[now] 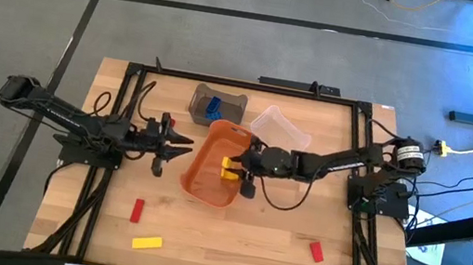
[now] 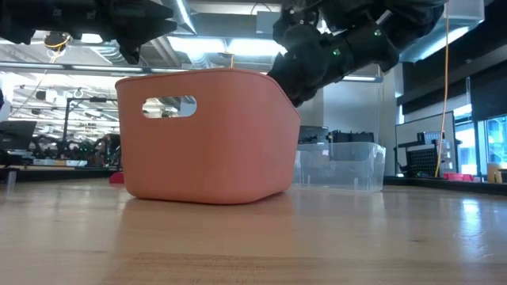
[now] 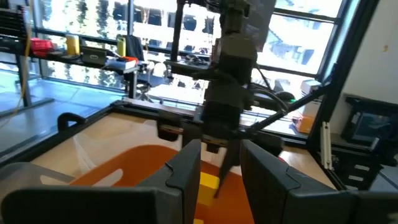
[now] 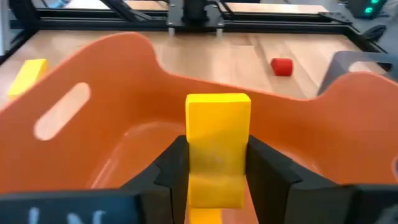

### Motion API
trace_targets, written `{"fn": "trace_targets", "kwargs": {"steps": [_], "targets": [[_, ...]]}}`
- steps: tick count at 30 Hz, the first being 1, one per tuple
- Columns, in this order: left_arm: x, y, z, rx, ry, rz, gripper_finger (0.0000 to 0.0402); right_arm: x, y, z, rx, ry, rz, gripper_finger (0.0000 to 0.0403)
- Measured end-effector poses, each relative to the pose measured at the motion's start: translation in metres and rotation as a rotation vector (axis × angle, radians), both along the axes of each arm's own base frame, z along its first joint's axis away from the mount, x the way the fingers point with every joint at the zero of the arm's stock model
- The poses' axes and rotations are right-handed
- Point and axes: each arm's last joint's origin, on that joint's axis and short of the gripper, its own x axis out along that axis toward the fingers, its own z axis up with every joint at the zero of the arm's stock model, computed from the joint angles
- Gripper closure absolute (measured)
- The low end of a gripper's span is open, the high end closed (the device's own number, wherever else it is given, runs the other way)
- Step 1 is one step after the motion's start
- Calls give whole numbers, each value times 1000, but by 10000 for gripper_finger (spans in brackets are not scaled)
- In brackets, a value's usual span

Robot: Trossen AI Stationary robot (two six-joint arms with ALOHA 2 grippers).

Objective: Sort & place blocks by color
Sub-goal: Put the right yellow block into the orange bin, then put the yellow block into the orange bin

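Right hand (image 4: 214, 171) clamped on yellow block (image 4: 217, 140), poised over orange tub (image 4: 118, 81), block's long axis along the fingers; left hand (image 1: 180, 146) beside tub, holding nothing.

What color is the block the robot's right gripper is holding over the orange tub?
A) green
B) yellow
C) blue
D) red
B: the right gripper is shut on a yellow block, hanging over the orange tub; the high view shows the same yellow block at that gripper, above the tub.
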Motion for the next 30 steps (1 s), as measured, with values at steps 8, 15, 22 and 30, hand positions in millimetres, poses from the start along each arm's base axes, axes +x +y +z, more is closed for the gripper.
{"fn": "trace_targets", "kwargs": {"steps": [8,15,22,30], "targets": [[0,0,0,0,1,9,298,0,0,-1,22,5,-1,280],[0,1,0,19,4,17,298,0,0,-1,39,5,-8,251],[0,1,0,24,5,18,298,0,0,1,52,-7,-14,104],[0,0,-1,27,15,-1,298,-20,2,36,7,-97,13,73]]}}
